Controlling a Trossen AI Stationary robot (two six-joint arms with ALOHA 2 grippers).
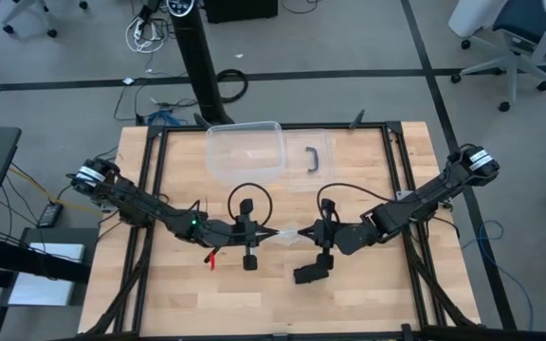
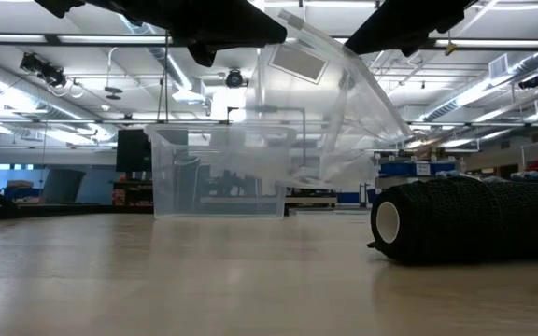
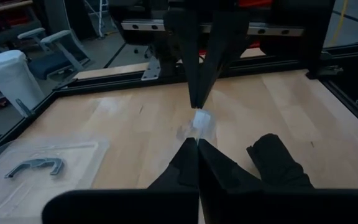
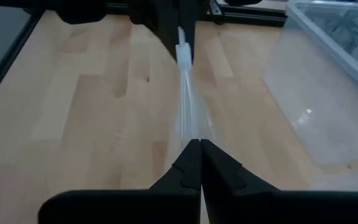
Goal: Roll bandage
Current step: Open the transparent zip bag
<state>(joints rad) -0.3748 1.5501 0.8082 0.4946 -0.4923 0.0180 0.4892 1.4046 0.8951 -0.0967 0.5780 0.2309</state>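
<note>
1. The bandage (image 2: pixel 474 219) is matte black with a woven texture and a white core.
2. The plastic bag (image 4: pixel 188 106) stretched between both sets of jaws is clear.
3. The table (image 1: pixel 368 294) is pale wood grain.
4. The box (image 1: pixel 245 152) is clear; its lid handle (image 1: pixel 317 158) is grey-blue.

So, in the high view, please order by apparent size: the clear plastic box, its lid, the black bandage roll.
1. Clear plastic box
2. Lid, slightly smaller, partly hidden
3. Bandage roll, by far the smallest
</note>
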